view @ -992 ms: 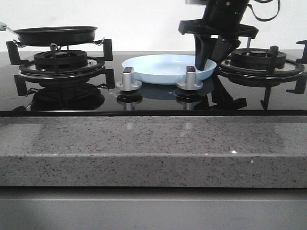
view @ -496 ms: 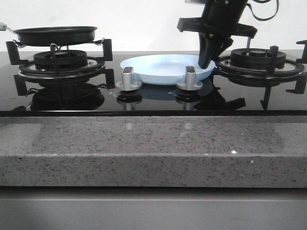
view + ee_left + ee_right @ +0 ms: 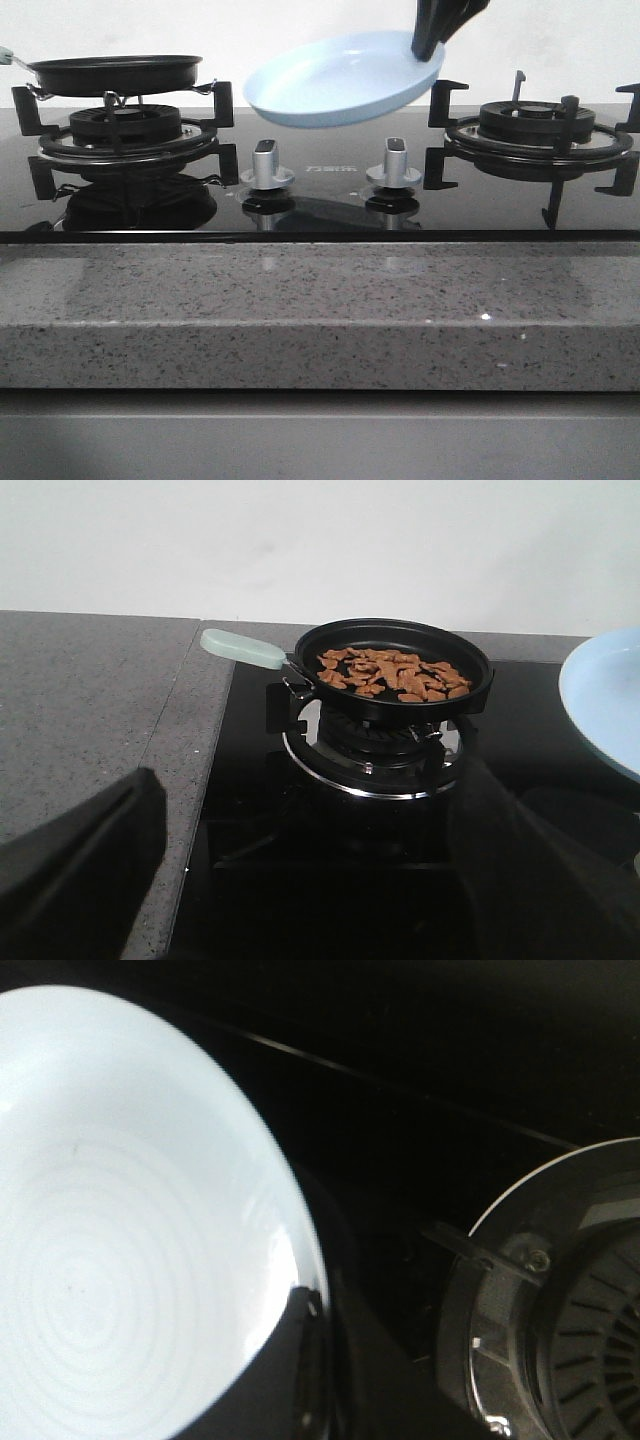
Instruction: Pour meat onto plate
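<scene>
Right gripper clenched on the rim of the wide pale blue-white glossy plate, at its 2 o'clock edge, tilted in the air above two silver knobs. Small orange-brown meat pieces heaped in the round black frying pan on the left burner. Left gripper spread wide, grasping nothing.

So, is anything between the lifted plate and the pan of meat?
Nothing visible. The plate, pinched at its rim by the right gripper, hangs in open air beside the pan holding the meat.

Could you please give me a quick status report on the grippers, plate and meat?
Right gripper shut on plate rim, plate airborne, tilted. Left gripper open, holding nothing. Meat in frying pan on left burner. Nothing in the way.
</scene>
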`<state>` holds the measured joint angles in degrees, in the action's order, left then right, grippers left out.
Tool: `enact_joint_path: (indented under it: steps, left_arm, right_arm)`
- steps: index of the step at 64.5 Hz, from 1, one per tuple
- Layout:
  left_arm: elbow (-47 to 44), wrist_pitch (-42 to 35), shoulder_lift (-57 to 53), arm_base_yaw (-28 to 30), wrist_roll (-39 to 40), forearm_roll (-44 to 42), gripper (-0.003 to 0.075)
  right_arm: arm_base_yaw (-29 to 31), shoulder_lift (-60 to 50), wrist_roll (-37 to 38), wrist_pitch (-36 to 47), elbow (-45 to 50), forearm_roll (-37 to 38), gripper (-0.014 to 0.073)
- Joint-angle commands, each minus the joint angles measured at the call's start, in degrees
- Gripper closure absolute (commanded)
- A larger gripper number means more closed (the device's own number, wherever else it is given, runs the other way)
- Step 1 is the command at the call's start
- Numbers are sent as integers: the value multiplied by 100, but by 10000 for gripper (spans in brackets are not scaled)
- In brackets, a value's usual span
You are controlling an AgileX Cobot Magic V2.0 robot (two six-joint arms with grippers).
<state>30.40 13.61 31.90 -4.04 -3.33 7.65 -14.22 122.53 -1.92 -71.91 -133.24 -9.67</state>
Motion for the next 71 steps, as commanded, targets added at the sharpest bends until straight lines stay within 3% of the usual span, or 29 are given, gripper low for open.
enact_joint_path:
  steps: [1, 12, 21, 46, 71]
  left_arm:
    - [211, -474, 40, -42, 57, 54, 158]
    - [211, -474, 40, -42, 57, 54, 158]
    - [211, -474, 40, -42, 57, 54, 158]
    - [211, -474, 40, -42, 57, 54, 158]
    - [211, -552, 40, -42, 57, 63, 158]
  right_arm:
    - [-4, -568, 8, -493, -182, -138, 664]
    - [-4, -960, 8, -493, 121, -504, 664]
    - [-47, -1482, -199, -330, 922, -776, 664]
    - [-426, -3022, -429, 2436, 4674, -807, 664]
    - [-426, -3027, -429, 2561, 4940, -850, 664]
